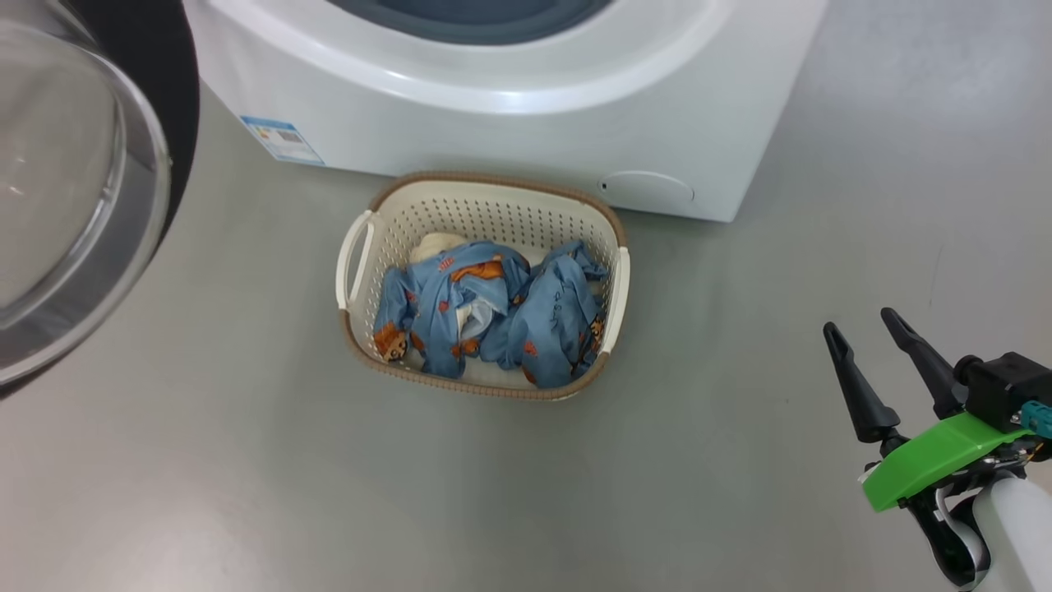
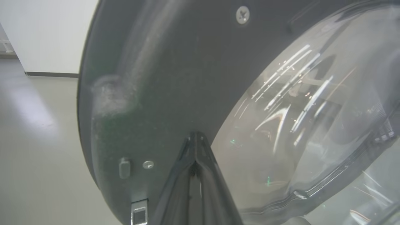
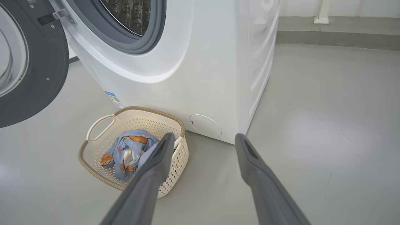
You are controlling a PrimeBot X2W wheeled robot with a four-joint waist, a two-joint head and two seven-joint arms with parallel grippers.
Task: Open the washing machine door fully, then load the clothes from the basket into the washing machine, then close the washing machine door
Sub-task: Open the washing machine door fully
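The washing machine (image 1: 509, 90) (image 3: 193, 68) stands with its door (image 1: 74, 189) (image 3: 34, 72) swung open to the left, drum (image 3: 131, 15) exposed. In front of it on the floor sits the cream basket (image 1: 362, 247) (image 3: 103, 125) holding light blue bear-print clothes (image 1: 493, 312) (image 3: 128, 153) and a bit of white cloth. My left gripper (image 2: 196, 137) is shut, its tips right against the inner side of the door's dark rim (image 2: 162, 78) beside the glass dome. At the lower right of the head view, my right gripper (image 1: 863, 325) (image 3: 203, 137) hangs open and empty, right of the basket.
Grey floor (image 1: 740, 411) lies all around the basket. A round service flap (image 1: 649, 191) and a blue label (image 1: 283, 140) mark the machine's lower front. A white wall with a dark skirting (image 2: 50, 74) stands beyond the door.
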